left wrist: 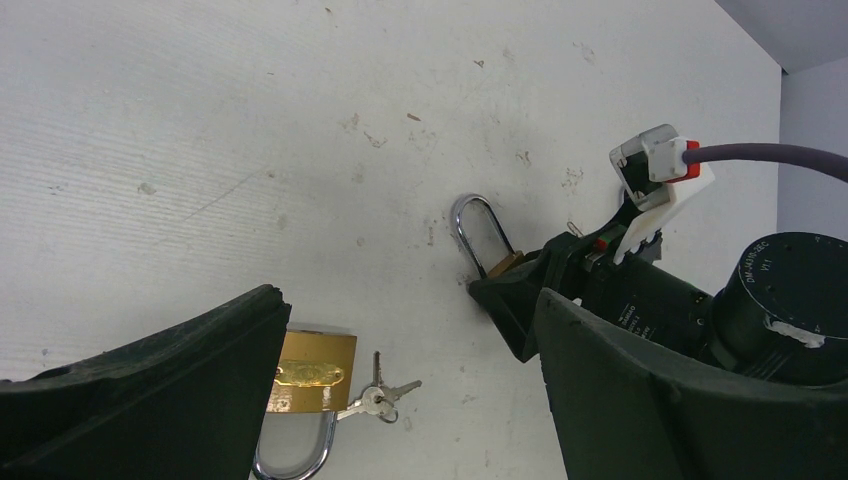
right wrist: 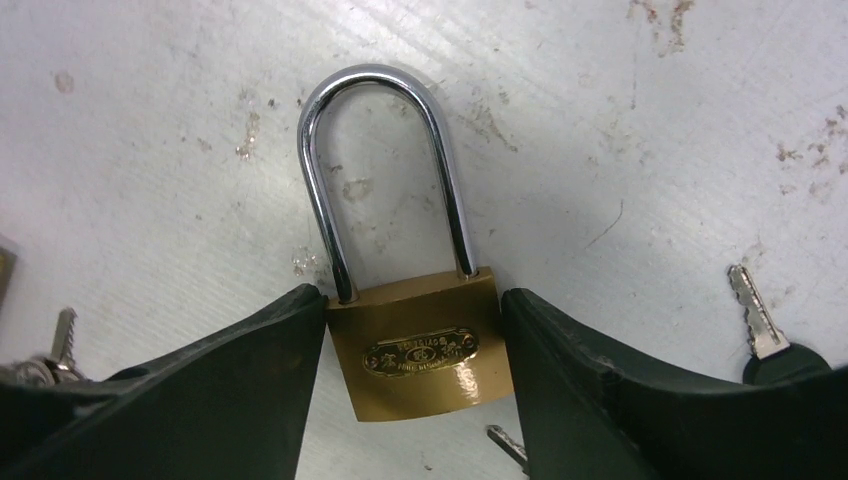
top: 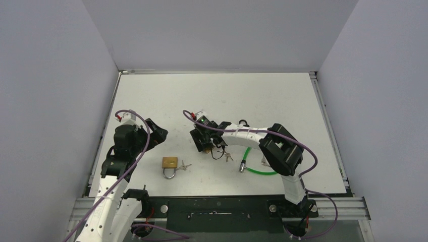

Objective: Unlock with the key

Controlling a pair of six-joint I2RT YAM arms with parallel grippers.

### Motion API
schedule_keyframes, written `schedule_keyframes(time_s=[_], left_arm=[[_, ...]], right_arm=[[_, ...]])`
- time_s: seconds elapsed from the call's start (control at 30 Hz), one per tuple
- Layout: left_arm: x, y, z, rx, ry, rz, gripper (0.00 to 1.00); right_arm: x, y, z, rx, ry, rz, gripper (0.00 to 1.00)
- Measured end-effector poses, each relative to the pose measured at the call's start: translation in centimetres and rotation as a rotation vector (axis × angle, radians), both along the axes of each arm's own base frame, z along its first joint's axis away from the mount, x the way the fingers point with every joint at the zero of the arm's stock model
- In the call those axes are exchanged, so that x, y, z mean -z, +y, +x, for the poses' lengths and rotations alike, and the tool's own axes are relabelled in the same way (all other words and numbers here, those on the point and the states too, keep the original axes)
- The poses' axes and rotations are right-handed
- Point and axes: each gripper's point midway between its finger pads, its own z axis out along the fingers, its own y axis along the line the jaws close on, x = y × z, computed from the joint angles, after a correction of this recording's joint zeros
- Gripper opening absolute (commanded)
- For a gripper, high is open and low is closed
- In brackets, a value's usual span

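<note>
Padlock (right wrist: 420,360) flat on worktop (right wrist: 620,120), brass body between right hand's opening fingers (shackle (right wrist: 372,75) not yet released); risk of pivoting or slipping out under key (right wrist: 757,315) torque, given no firm grip.

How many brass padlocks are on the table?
2. One brass padlock lies by the left arm, keys beside it; the second padlock is between the fingers of the right gripper. Others may be hidden.

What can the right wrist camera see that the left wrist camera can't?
Only right wrist: a dark-headed key beside the fingers, and a stamped label. Only left wrist: the right arm's purple cable, plus the face and shackle of a second padlock. Both: the long-shackle padlock between the fingers of the right gripper.
</note>
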Motion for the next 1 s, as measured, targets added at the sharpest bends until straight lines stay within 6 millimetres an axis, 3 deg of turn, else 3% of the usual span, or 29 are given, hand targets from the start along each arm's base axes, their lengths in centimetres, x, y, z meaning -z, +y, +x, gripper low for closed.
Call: schedule_keyframes(time_s=[0.1,0.27,0.37,0.57,0.73,1.0], left_arm=[[0.0,0.0,0.0,-0.002,-0.001,0.001,0.91],[0.0,0.1,0.0,-0.003,-0.001,0.001,0.91],[0.0,0.1,0.0,-0.003,0.0,0.002,0.91],[0.0,0.0,0.0,-0.002,0.0,0.0,0.91],[-0.2,-0.3,0.1,0.008,-0.006,-0.021,0.91],[0.1,-1.1,0.2,0.028,0.0,-0.061,0.91]], right_arm=[[-0.3,0.1,0.4,0.046,-0.005,0.011,0.79],[-1.6,0.3,0.6,0.066,-0.023,0.043,0.8],[-3.5,-1.0,0.3,0.074,-0.047,0.073,0.78],[-7.6,-5.9,-0.2,0.085,-0.095,0.138,0.69],[-5.6,-8.5,-1.2,0.057,-0.027,0.1,0.64],[-2.2,-8.6,-3.0,-0.018,0.085,0.043,0.46]])
